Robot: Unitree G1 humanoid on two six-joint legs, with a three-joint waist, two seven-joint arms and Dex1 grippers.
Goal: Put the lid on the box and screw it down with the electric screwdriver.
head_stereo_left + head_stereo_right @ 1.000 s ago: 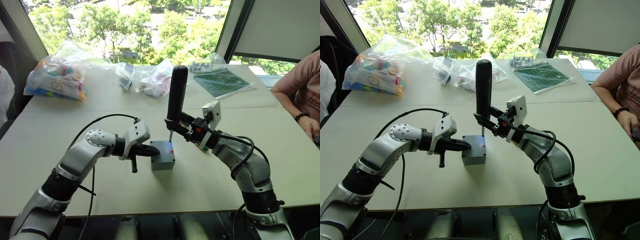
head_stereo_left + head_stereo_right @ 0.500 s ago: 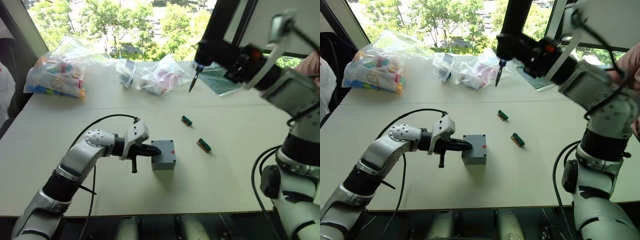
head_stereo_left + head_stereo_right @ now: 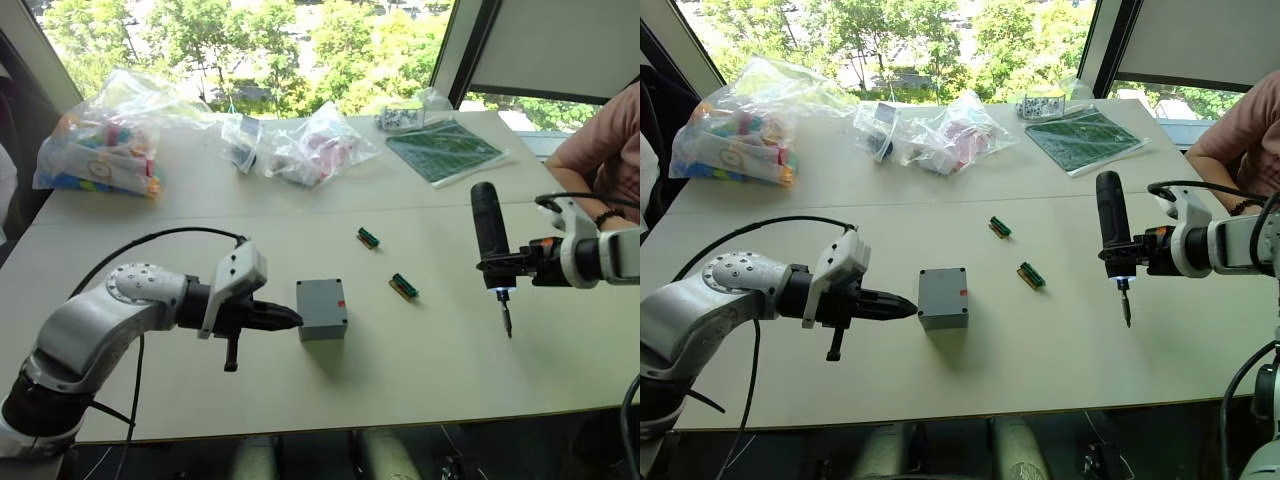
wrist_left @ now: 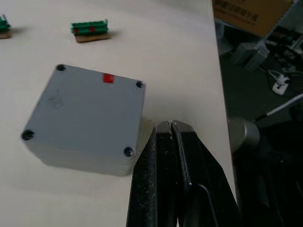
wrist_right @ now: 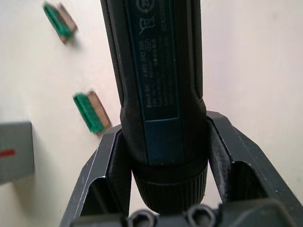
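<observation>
Right gripper (image 5: 163, 156) clamps tilted electric screwdriver (image 3: 490, 240); left gripper (image 4: 169, 130), fingers together, just beside lidded box (image 3: 321, 308).

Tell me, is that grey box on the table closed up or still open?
Closed. The lid sits flush on the box, with a screw in each of its four corners. Whether the screws are tight, I cannot tell.

Left arm bent at elbow, forearm pointing toward 3 o'clock; left gripper (image 3: 285, 318) with both black fingers pressed together. Right arm reaching in from 3 o'clock; right gripper (image 3: 497, 264) clamped around long dark blue-black cylindrical electric screwdriver (image 3: 489, 238), held tipped well over, bit toward the table's front edge.
</observation>
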